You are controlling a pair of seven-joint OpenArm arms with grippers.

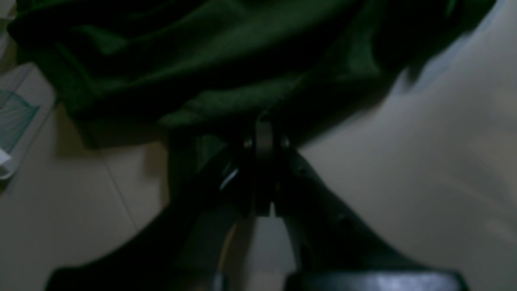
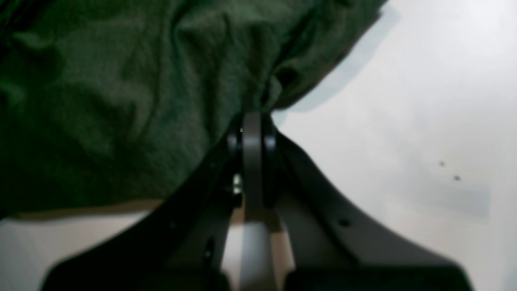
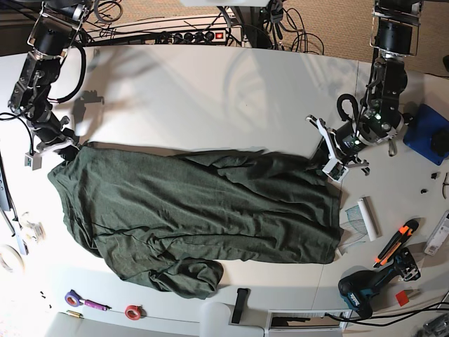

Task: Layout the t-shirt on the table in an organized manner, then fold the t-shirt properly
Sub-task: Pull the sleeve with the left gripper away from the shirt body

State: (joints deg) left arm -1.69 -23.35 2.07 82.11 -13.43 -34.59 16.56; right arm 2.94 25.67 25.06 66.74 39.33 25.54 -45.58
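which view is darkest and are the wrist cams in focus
Left wrist view is darkest, the t-shirt nearly black and blurred; right wrist view is brighter but soft, the table washed out; base view is sharp and evenly lit.

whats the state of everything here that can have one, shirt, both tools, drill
t-shirt: spread across the table, wrinkled, one corner bunched, not folded
left tool: shut on the t-shirt's edge
right tool: shut on the t-shirt's corner
drill: lying on its side, untouched

Tally on one table point(image 3: 210, 105): one t-shirt point(image 3: 196, 210), one drill point(image 3: 361, 291), one cutter point(image 3: 393, 242), two coloured tape rolls point(image 3: 72, 298) point(image 3: 132, 311).
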